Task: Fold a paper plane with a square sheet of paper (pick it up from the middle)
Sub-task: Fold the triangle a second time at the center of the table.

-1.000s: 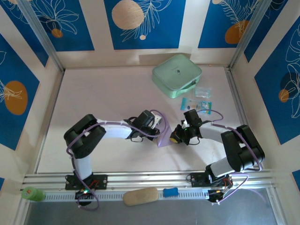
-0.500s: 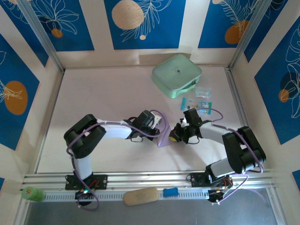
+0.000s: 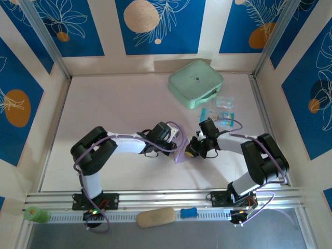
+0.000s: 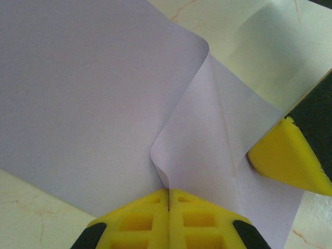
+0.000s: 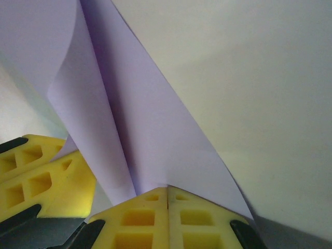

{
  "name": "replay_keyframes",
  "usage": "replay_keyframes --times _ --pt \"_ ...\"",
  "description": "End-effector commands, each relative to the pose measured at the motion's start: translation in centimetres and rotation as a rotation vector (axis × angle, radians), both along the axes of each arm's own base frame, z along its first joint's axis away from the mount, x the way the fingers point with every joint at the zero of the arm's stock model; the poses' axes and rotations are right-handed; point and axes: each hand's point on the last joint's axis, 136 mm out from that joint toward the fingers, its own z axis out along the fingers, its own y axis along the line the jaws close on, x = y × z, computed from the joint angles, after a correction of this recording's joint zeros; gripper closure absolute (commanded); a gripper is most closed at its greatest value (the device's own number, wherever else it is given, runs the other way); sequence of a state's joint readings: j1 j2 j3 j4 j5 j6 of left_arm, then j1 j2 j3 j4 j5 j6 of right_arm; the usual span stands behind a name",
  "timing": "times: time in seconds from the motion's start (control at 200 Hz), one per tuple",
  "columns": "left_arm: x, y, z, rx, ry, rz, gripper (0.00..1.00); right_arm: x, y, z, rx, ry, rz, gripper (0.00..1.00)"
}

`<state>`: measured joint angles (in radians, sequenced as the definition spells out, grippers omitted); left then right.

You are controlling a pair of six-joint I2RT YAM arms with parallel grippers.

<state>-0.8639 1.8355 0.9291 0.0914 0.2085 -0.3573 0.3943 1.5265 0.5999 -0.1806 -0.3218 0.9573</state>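
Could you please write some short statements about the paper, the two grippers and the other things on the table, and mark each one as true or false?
1. The left gripper and the right gripper are both shut on the square sheet of paper. True.
2. The sheet lies flat and unfolded. False: it is curled into a fold between the two grippers.
3. The mint-green case lies on the far part of the table, apart from the paper. True.
4. Some small packets are stacked on top of the case. False: the blue packets lie on the table beside the case, on its near side.
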Motion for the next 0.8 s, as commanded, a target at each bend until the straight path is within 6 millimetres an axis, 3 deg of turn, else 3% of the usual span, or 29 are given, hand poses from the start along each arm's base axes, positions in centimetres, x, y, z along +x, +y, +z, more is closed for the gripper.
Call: replay_keyframes --times 0.0,0.795 --pt "-0.10 0.56 0.56 0.006 -0.011 -0.013 1.00 -1.10 -0.69 -1.01 -0.030 0.051 0.002 1.00" --pt "0.31 0.32 0.79 -0.007 -0.040 -0.015 1.00 -1.14 -0.69 -1.20 -0.032 0.058 0.008 1.00"
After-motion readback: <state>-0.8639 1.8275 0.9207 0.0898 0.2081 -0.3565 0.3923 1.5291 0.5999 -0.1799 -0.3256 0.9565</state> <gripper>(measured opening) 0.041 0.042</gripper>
